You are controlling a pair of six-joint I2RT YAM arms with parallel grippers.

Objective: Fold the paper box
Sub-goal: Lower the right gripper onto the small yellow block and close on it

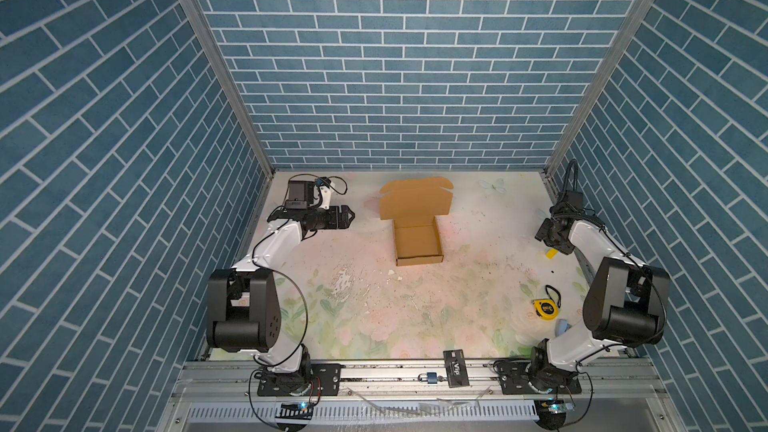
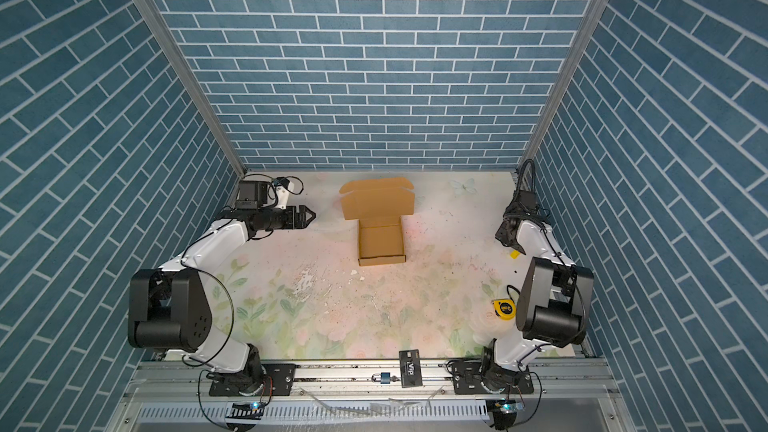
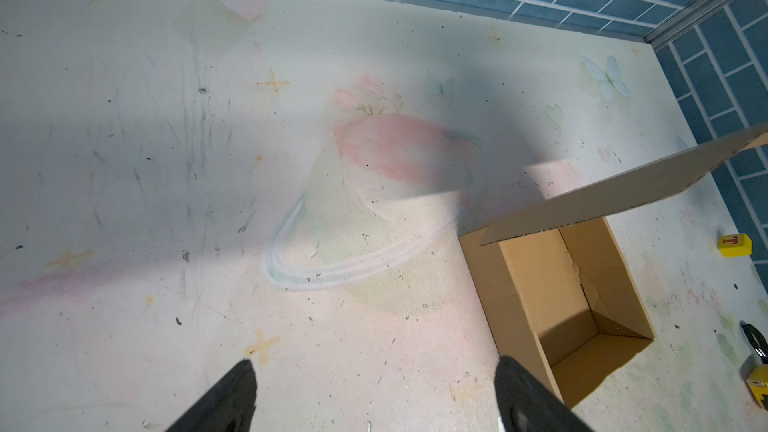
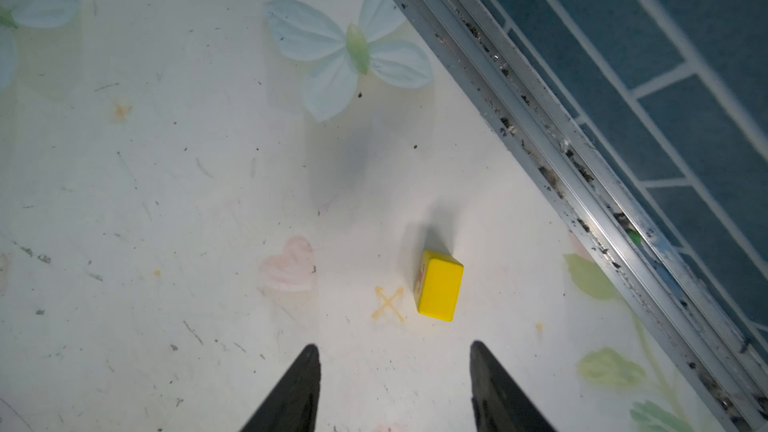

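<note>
Both grippers empty, box between them.
My left gripper [image 1: 350,214] points right, jaws apart, elbow bent; my right gripper [image 4: 395,367], jaws apart, points down near a yellow block [image 4: 439,290]. The paper box [image 1: 417,243] sits far-centre, lid raised.

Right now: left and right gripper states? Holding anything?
Left gripper: open, empty, clear of the paper box.
Right gripper: open, empty, not touching the yellow block.
</note>
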